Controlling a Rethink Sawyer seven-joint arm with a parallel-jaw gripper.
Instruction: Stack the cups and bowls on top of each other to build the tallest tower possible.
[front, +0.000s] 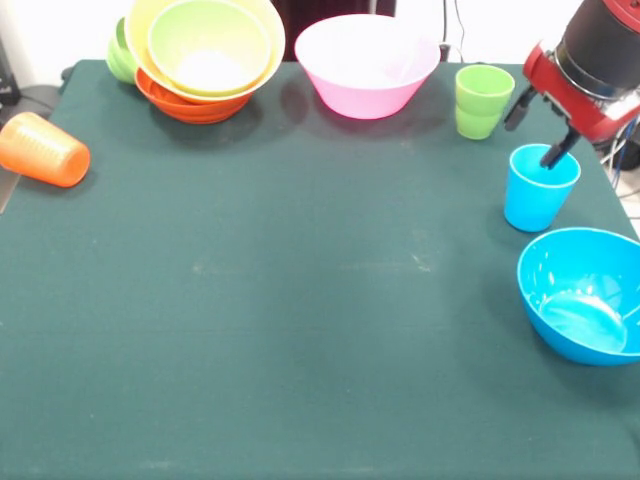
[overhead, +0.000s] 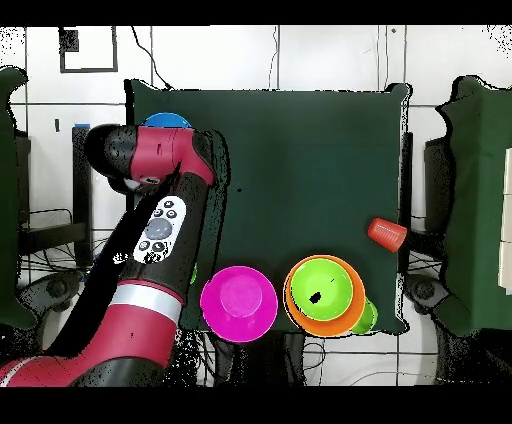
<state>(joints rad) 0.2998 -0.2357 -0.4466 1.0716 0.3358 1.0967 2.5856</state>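
My gripper (front: 540, 130) is at the right of the table in the front view, open, with one dark finger (front: 558, 150) above the upright light blue cup (front: 538, 195) and the other outside its rim. A lime green cup (front: 482, 100) stands upright just beyond it. An orange cup (front: 45, 150) (overhead: 386, 232) lies on its side at the left edge. A blue bowl (front: 585, 295) (overhead: 165, 121) sits near the light blue cup. A pink bowl (front: 367, 65) (overhead: 238, 303) stands alone. A pile of nested bowls (front: 205, 55) (overhead: 322, 293) has orange at the bottom and lime green on top.
A small green bowl (front: 120, 55) (overhead: 366, 315) peeks out behind the pile. The dark green table (front: 300, 300) ends close to the right of the blue bowl. In the overhead view the red arm (overhead: 160, 230) covers the light blue and green cups.
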